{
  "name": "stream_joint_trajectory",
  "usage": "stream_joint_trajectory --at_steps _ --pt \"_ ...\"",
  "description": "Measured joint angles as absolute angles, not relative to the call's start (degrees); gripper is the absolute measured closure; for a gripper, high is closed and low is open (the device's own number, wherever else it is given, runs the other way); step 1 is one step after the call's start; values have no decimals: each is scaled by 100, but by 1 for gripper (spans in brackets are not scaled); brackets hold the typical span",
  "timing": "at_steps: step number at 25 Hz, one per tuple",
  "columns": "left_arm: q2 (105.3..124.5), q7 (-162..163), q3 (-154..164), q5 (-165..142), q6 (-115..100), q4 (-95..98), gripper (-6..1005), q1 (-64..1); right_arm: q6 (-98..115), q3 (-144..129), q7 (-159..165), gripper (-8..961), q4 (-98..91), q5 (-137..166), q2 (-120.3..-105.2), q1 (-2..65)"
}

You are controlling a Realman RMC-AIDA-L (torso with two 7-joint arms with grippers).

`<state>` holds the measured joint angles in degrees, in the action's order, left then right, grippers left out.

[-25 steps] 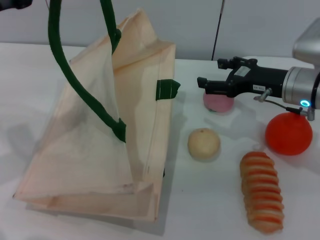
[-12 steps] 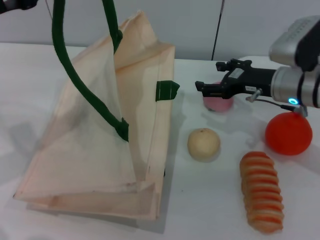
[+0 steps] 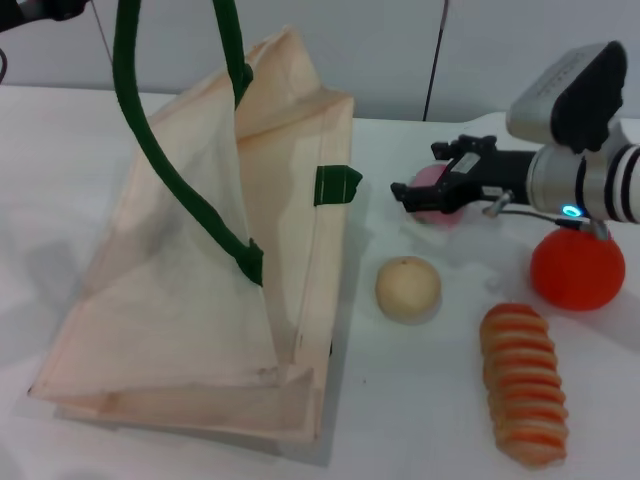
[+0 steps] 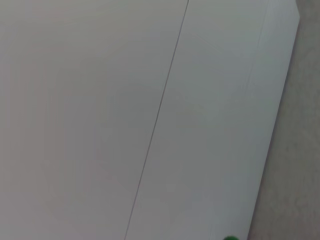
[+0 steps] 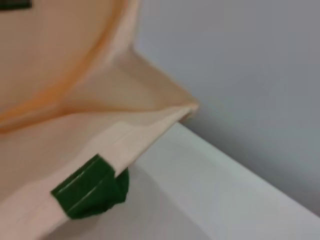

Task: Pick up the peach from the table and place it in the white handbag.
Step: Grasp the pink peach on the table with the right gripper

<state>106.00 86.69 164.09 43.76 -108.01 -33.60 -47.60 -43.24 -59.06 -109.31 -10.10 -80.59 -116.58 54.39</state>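
Observation:
The pale-pink peach [image 3: 432, 180] sits on the table by the fingers of my right gripper [image 3: 425, 194], which is open, to the right of the white handbag [image 3: 200, 280]. The bag stands open and leaning, its dark green handles [image 3: 170, 170] pulled up past the top of the head view. A dark part of my left arm [image 3: 40, 8] shows at the top left corner. The right wrist view shows the bag's cream edge [image 5: 125, 135] and a green tab [image 5: 90, 187]. The left wrist view shows only wall.
A cream-yellow round fruit [image 3: 407, 288] lies in front of the peach. A red fruit [image 3: 577, 268] lies under my right arm. A ridged orange-and-cream item [image 3: 523, 382] lies at the front right. The grey wall stands behind the table.
My right gripper has moved down a little, with the peach staying on the table. The bag and its handles have shifted slightly right.

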Motion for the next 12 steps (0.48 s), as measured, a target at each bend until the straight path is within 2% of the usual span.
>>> stream_joint_trajectory --at_steps 12 --pt "10599 8675 16409 4376 -10801 -3357 874 -4756 -3948 -6294 -10628 170 -882 -8053 -11652 5533"
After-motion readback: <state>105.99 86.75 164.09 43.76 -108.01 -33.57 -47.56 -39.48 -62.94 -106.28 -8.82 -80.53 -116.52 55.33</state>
